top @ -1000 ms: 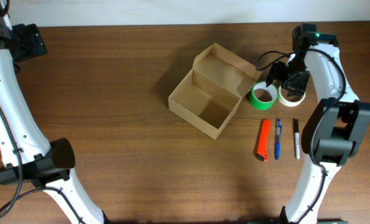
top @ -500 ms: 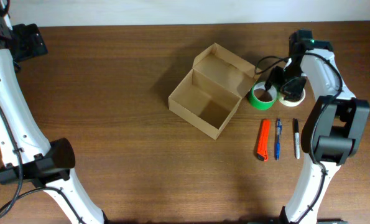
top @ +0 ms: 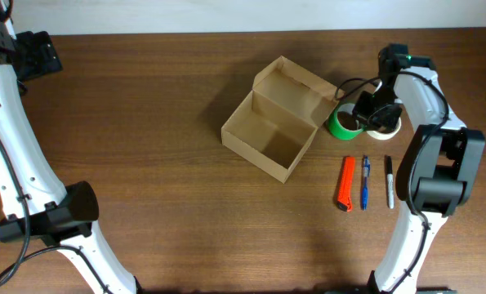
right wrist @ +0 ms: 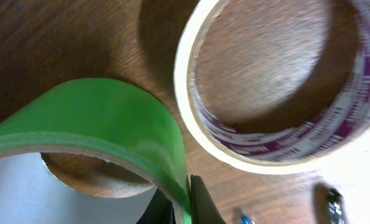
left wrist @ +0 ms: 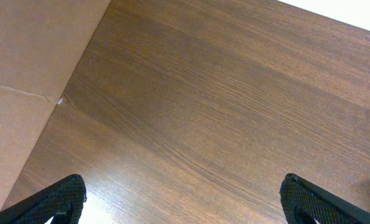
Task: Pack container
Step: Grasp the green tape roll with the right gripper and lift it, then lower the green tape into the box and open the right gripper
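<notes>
Right gripper (top: 358,114), upper right, clamps the wall of the green tape roll (top: 343,125) — lift clear of the neighbouring white roll (top: 384,128), then left over the container (top: 269,140); left gripper (left wrist: 185,199) gapes.

The white, black-jointed left arm (top: 14,155) runs up the left edge of the overhead view. Its left claw (left wrist: 183,202) hangs with black fingertips spread wide (one in each lower corner of the wrist view). The white right arm (top: 429,90) reaches away from its base, then folds back down. Its right claw (right wrist: 183,208) pinches the wall of a green ring-shaped tape roll (right wrist: 110,118).
</notes>
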Action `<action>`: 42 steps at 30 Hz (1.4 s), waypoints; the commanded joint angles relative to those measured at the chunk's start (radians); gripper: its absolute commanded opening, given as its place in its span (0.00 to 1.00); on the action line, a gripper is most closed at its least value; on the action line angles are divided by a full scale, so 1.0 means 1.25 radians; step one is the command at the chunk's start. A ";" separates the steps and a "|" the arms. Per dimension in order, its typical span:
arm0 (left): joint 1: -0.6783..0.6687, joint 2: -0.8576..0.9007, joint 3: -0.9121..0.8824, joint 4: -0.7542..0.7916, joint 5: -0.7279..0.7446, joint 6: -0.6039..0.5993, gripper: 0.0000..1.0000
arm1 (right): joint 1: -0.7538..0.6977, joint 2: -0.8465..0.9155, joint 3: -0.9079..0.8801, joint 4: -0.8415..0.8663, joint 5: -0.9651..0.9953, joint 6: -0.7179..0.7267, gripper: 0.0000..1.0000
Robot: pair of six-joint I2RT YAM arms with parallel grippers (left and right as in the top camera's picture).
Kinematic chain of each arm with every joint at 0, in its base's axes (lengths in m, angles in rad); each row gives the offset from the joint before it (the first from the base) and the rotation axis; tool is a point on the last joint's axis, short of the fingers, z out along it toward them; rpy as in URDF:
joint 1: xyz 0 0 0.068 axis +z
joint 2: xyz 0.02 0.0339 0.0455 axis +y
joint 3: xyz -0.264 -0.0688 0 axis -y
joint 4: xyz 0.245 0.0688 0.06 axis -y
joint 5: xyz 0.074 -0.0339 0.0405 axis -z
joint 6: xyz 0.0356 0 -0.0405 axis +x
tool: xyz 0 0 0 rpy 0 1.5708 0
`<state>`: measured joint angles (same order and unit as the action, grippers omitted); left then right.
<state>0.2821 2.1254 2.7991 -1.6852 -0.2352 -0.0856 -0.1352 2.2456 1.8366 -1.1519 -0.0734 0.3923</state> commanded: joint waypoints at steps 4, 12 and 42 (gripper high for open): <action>0.003 0.006 -0.003 -0.002 0.009 0.009 1.00 | -0.063 -0.094 0.189 -0.056 0.002 0.003 0.03; 0.003 0.006 -0.003 -0.002 0.009 0.010 1.00 | -0.043 -0.186 0.477 -0.203 -0.048 -0.114 0.03; 0.003 0.006 -0.003 -0.002 0.009 0.010 1.00 | 0.458 0.066 0.544 -0.292 0.126 -0.177 0.04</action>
<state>0.2821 2.1254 2.7991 -1.6855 -0.2352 -0.0856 0.4450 2.2768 2.5221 -1.5112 0.0914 0.1795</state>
